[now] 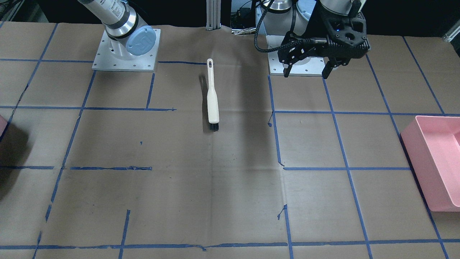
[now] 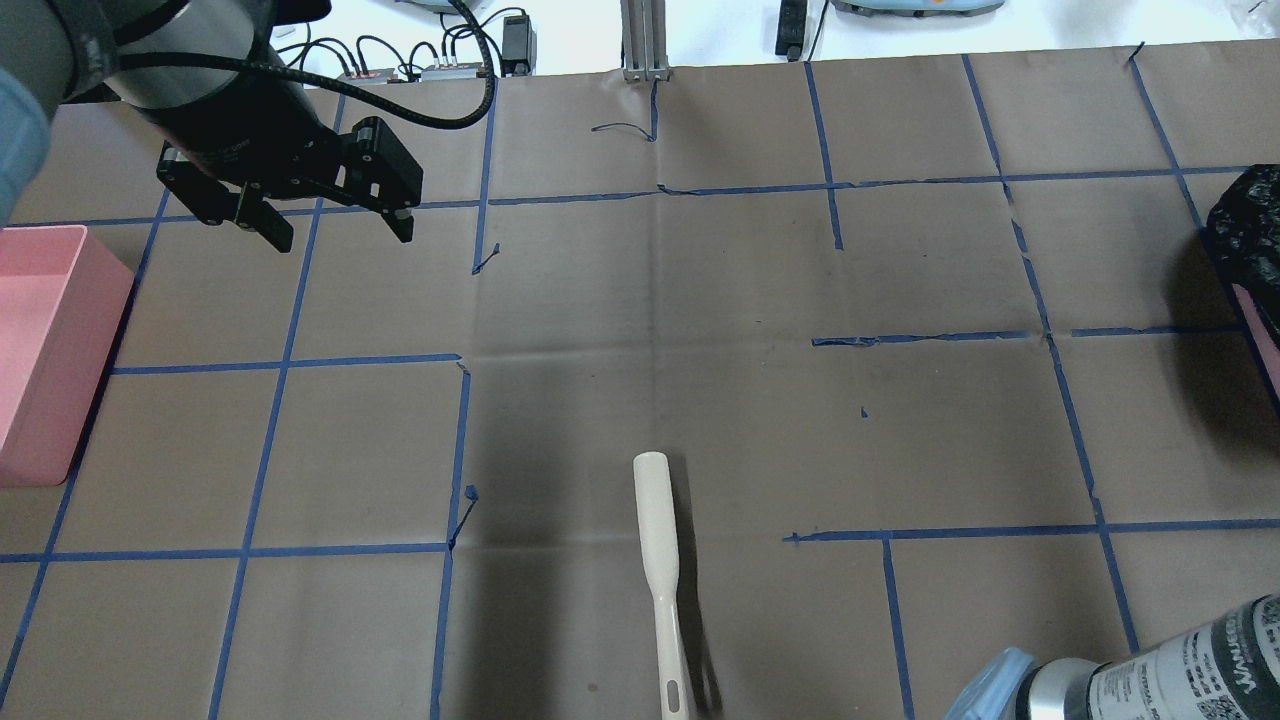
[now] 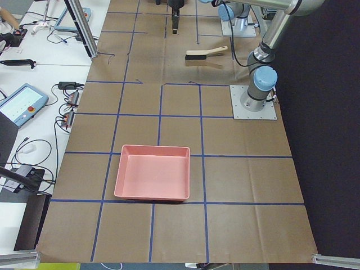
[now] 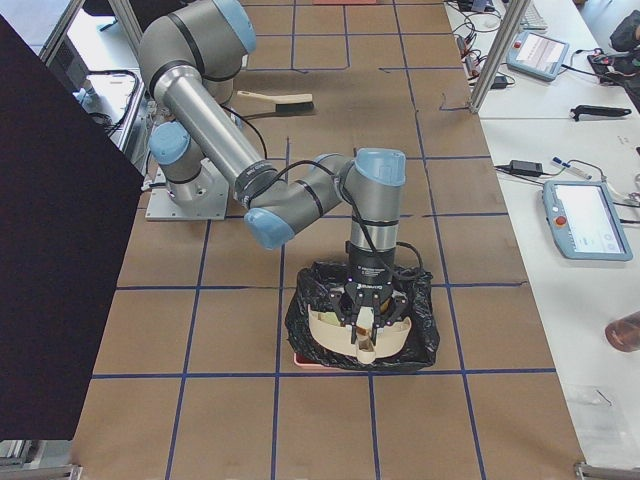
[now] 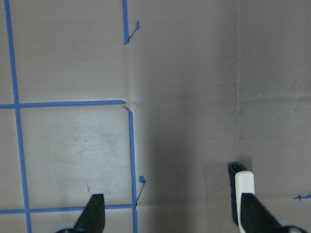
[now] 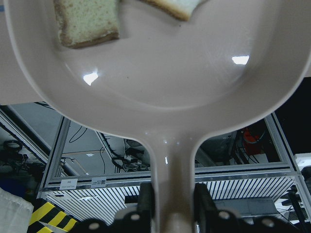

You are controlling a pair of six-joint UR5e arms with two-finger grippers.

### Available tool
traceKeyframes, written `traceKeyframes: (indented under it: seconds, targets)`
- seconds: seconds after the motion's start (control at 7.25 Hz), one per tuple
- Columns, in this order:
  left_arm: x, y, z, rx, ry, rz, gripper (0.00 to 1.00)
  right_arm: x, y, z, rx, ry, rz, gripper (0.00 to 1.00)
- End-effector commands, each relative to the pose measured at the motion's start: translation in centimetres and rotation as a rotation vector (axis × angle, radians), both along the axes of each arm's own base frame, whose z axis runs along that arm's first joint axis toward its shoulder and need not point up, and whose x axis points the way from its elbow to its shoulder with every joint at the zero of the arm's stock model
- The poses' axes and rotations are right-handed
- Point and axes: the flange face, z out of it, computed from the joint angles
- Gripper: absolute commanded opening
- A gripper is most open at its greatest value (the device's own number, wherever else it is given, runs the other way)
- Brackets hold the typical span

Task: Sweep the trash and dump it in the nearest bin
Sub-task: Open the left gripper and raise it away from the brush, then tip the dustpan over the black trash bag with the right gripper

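Observation:
My right gripper [image 6: 175, 199] is shut on the handle of a cream dustpan [image 6: 160, 82] and points down over the bin [image 4: 300, 355], a pink bin lined with a black bag [image 4: 310, 310]. Two slices of white bread, the trash [image 6: 90, 22], lie against the far end of the pan. Only a pink corner of that bin [image 1: 1, 124] shows in the front view. My left gripper [image 1: 307, 72] hangs open and empty above the table near its base, its fingertips [image 5: 95, 213] wide apart. The cream brush [image 1: 212, 97] lies flat mid-table.
A big pink rectangular tub [image 2: 40, 350] stands empty at the table's left end. The table is brown paper with blue tape lines [image 2: 280, 360]. The right arm's elbow [image 2: 1150, 670] is at the near right corner. A metal post [image 2: 645, 40] stands at the far edge.

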Motion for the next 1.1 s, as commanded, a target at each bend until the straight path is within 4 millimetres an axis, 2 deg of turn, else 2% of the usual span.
traceKeyframes:
  seconds: [0.0,0.41,0.69,0.83,0.97]
  targets:
    - [0.0,0.1,-0.1,0.007,0.008,0.001,1.00,1.7,1.7,1.2,-0.018,0.054,-0.014,0.00]
    - [-0.1,0.2,-1.6,0.016,0.009,0.002,1.00,2.6,1.8,1.9,-0.100,0.146,-0.012,0.00]
    - [-0.1,0.3,-1.5,0.011,0.016,0.016,1.00,3.6,1.3,2.3,-0.110,0.192,-0.025,0.00]
    - [-0.2,0.0,-2.0,0.025,0.014,0.015,1.00,3.8,1.5,1.9,-0.107,0.211,-0.047,0.00]
    - [-0.1,0.3,-2.5,0.031,0.014,0.016,1.00,5.1,1.2,1.0,-0.123,0.257,-0.057,0.00]
